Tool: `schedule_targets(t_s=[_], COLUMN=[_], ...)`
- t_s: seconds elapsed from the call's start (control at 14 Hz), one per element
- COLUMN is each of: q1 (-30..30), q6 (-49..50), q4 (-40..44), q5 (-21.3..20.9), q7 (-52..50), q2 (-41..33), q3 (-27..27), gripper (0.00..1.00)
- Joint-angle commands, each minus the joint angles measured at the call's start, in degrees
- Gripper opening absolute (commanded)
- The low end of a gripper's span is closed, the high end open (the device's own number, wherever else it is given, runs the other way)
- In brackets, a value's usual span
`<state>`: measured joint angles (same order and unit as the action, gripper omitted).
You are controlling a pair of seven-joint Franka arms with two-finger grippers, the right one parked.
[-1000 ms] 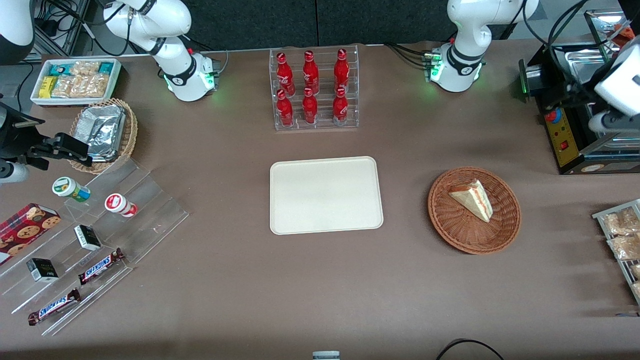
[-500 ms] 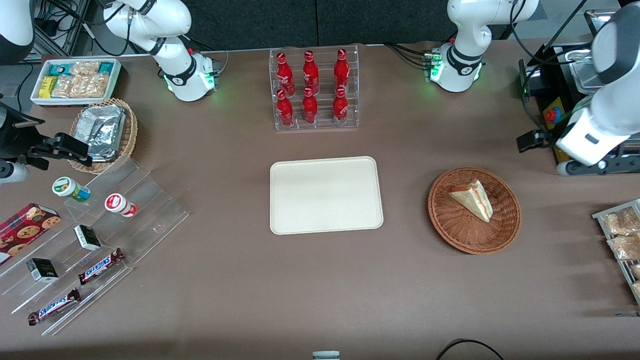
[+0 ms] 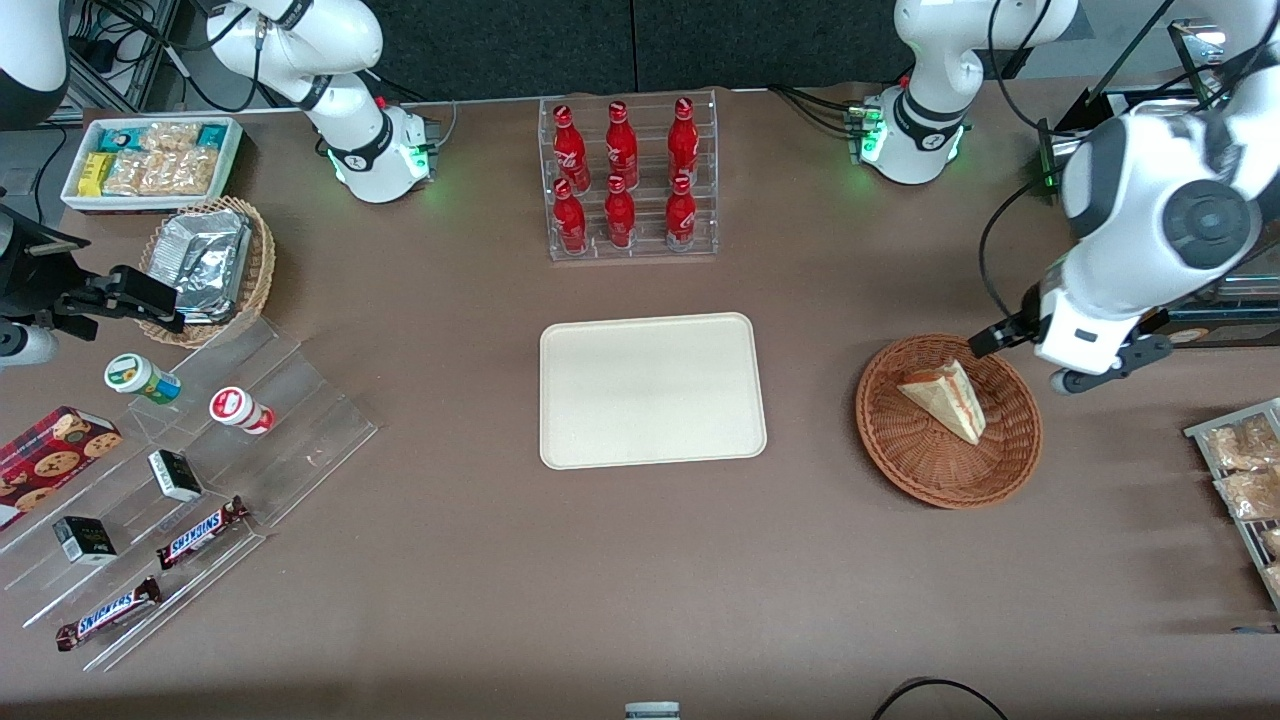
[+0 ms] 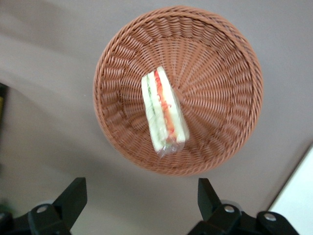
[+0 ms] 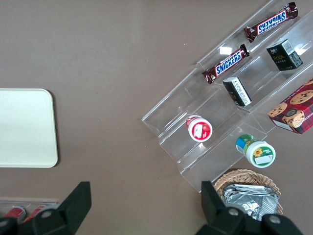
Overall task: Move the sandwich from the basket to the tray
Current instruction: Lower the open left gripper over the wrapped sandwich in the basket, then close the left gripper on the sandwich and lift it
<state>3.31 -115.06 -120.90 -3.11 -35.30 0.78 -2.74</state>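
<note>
The sandwich (image 3: pixel 945 398), a pale wedge with red and green filling, lies in the reddish-brown wicker basket (image 3: pixel 905 475). The cream tray (image 3: pixel 650 390) lies bare at the table's middle, beside the basket toward the parked arm's end. My left gripper (image 3: pixel 1075 365) hangs high above the table just outside the basket's rim, toward the working arm's end. In the left wrist view the gripper (image 4: pixel 142 188) is open wide and empty, with the sandwich (image 4: pixel 164 110), the basket (image 4: pixel 220 58) and a corner of the tray (image 4: pixel 298 196) below it.
A rack of red bottles (image 3: pixel 627 180) stands farther from the front camera than the tray. A black machine (image 3: pixel 1125 280) and a wire rack of snack packets (image 3: pixel 1240 470) stand at the working arm's end. A stepped acrylic shelf (image 3: pixel 200 470) with snacks lies at the parked arm's end.
My left arm has swung in from the working arm's end of the table to just beside the basket. The sandwich, basket and tray have not moved.
</note>
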Motion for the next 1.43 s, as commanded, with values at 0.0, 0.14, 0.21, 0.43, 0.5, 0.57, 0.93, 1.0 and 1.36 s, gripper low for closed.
schedule_targets(t_s=[0.0,0.14,0.21,0.43,0.5,0.57,0.93,1.0,1.36], q1=[1.08,1.09,1.09,1.0,0.82,0.82,1.0,1.0,0.73], q6=[-7.53,-11.39,-14.12,-21.68,-24.57,-26.6,-31.71,-32.68,-35.24], q4=[-6.18,-8.03,-9.43,-14.7,-16.02,-16.56,-16.83,-17.0,-17.0], q5=[-0.31,-0.31,-0.31,-0.23,-0.14,-0.14,-0.14,-0.14,-0.14], q7=[-8.19,-9.61,-10.75,-12.34,-13.38,-14.18,-15.15,-15.24,-16.46], q2=[-1.4,-0.17,0.18,0.27,0.36,1.49,5.19,5.89,8.09], q3=[0.28,0.28,0.28,0.28,0.36,0.36,0.36,0.36,0.36], gripper=[1.0,1.0,1.0,1.0,1.0,1.0,1.0,1.0,0.57])
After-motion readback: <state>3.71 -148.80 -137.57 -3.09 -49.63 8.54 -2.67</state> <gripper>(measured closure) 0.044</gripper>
